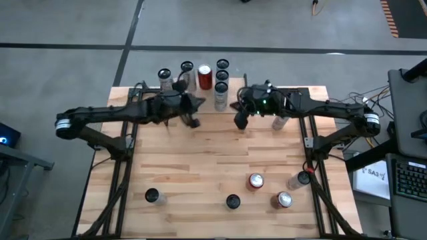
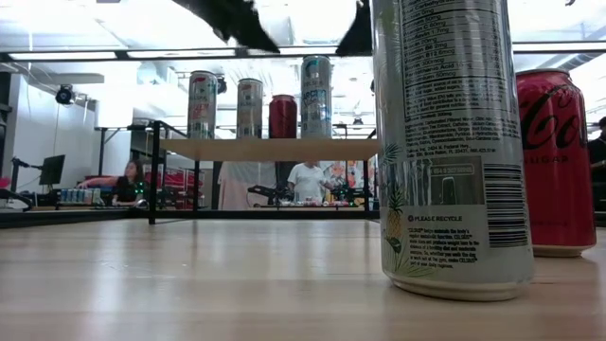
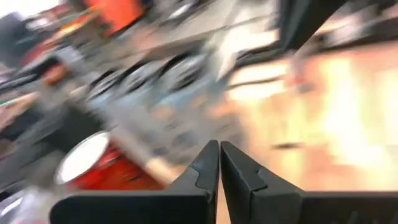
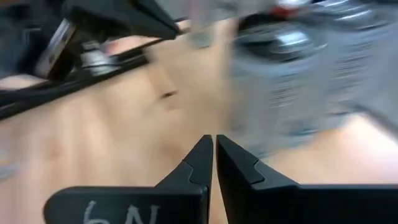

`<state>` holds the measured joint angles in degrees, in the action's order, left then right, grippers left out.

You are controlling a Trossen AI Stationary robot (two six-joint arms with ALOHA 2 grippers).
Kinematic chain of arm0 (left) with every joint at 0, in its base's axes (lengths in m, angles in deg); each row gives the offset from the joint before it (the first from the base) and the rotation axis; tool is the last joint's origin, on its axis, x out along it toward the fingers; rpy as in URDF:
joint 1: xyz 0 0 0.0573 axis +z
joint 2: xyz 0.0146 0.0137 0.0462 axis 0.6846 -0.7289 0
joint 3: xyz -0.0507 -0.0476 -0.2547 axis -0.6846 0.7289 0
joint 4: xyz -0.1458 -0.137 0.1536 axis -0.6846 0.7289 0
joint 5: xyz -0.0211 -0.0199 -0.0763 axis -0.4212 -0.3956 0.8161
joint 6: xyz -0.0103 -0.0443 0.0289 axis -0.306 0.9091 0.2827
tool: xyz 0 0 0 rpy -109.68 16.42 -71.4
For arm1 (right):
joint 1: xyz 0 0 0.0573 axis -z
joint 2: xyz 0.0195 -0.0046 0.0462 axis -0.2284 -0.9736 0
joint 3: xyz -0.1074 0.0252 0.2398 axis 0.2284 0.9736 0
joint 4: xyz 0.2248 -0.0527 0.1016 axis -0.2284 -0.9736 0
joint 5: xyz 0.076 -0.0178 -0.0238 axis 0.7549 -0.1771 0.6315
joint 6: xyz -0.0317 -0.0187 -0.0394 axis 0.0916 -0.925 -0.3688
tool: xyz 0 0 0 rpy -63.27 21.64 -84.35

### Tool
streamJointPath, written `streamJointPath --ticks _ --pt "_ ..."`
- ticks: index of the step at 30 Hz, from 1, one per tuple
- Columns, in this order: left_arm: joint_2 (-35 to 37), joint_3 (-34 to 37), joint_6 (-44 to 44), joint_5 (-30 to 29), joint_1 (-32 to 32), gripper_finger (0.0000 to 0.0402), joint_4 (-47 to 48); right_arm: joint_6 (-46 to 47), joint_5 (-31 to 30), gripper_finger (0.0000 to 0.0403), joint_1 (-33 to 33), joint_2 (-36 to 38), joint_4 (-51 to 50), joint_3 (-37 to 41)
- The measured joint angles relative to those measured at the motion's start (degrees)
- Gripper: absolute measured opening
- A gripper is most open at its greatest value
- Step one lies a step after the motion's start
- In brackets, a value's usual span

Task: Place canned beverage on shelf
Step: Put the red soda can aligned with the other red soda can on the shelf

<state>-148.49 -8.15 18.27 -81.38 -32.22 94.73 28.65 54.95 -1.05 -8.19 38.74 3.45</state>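
The shelf (image 2: pixel 275 149) stands at the table's far edge on thin black legs. Several cans stand upright on its top board, among them a red one (image 2: pixel 282 116) and tall silver ones (image 2: pixel 316 97). From above they show as a row (image 1: pixel 205 77) of three, with a front-to-back line of three more at the right. My left gripper (image 1: pixel 193 122) hovers shut just in front of the shelf, left of centre. My right gripper (image 1: pixel 239 122) hovers shut beside it, right of centre. Neither holds anything. More cans stand near the table's near edge: a tall white-and-silver one (image 2: pixel 450 142) and a red cola can (image 2: pixel 559 161).
A can (image 1: pixel 280 123) stands under the right arm by the far right corner. Loose cans (image 1: pixel 152 196), (image 1: pixel 232 201), (image 1: pixel 255 181), (image 1: pixel 284 200) are spread along the near edge. Bare planks lie between them and the shelf. People show in the room behind.
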Motion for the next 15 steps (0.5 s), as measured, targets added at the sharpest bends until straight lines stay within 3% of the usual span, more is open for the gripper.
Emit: streamJointPath --ticks 5,15 --pt "6.7 1.3 2.9 14.0 -3.4 0.0 2.3 8.2 6.9 0.0012 -6.2 0.0 -0.7 0.0" --pt "12.2 6.0 7.1 15.7 -11.8 0.0 -2.8 24.3 10.3 0.0012 -19.2 0.0 -3.9 0.0"
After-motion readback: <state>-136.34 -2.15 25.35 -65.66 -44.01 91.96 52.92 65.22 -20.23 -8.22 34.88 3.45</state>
